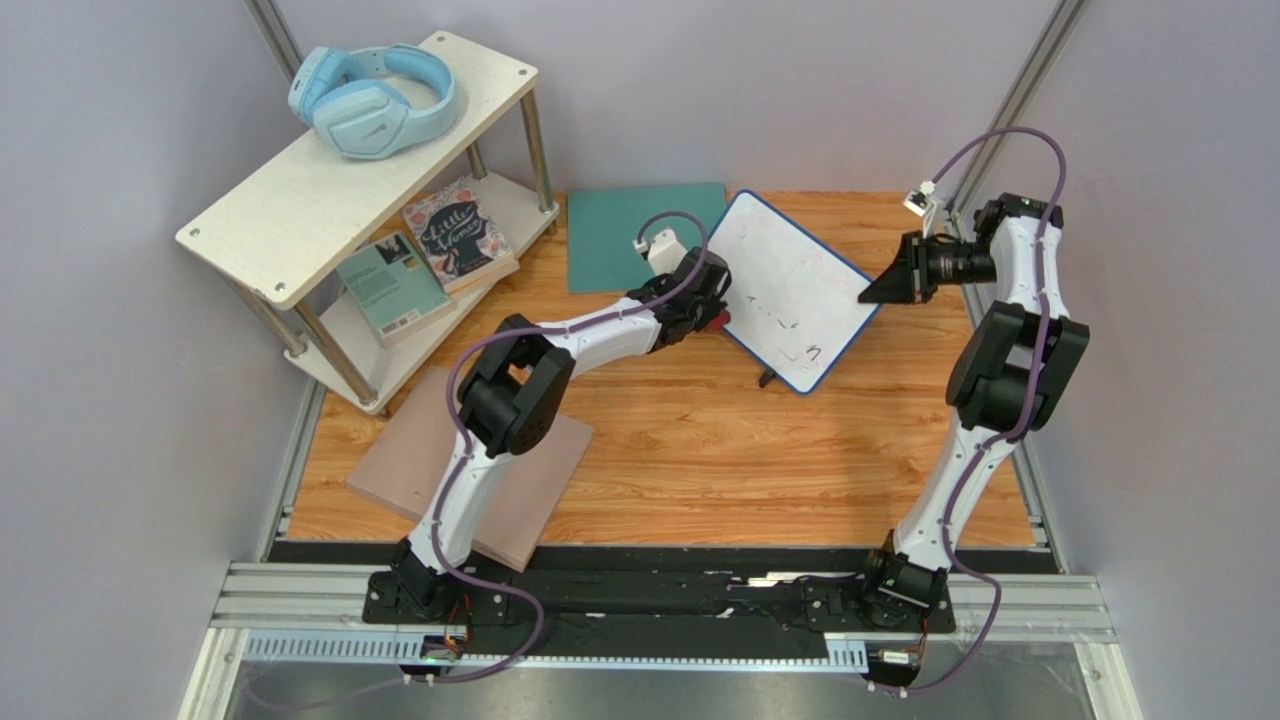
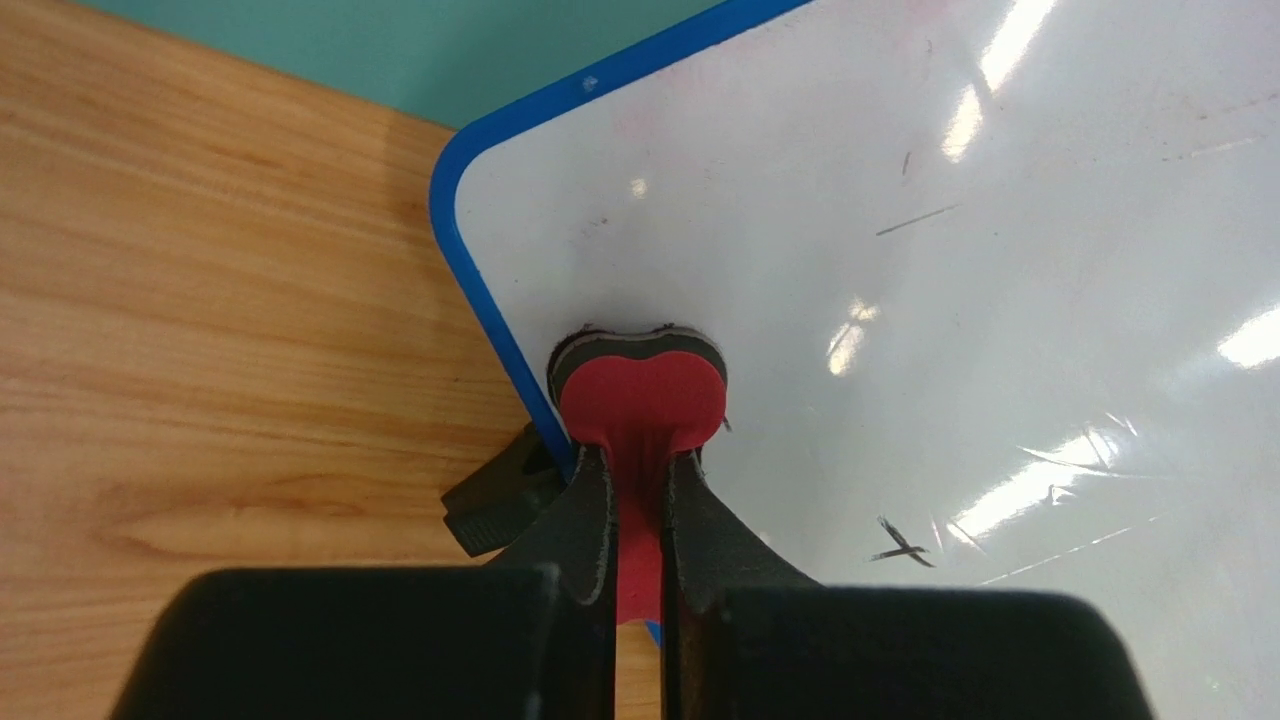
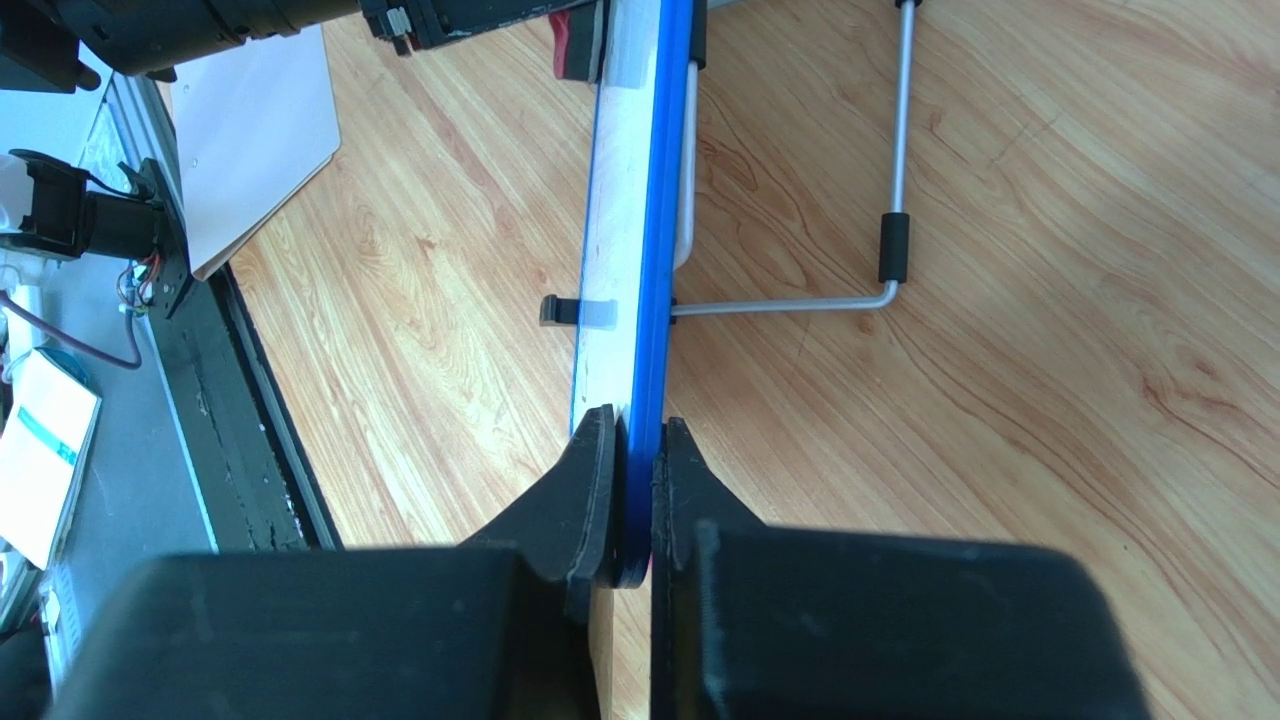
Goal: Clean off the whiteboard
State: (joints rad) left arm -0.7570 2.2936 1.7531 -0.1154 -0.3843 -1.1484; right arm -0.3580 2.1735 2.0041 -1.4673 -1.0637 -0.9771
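The left hand [image 2: 639,473], closed on a red felt-backed eraser [image 2: 642,387], presses it to the white blue-framed whiteboard [image 2: 932,270] near its left edge. From the right wrist, the right hand [image 3: 637,450] pinches its right edge, probably to steady it. From above, the whiteboard stands tilted far on the wooden counter [image 1: 691,450].
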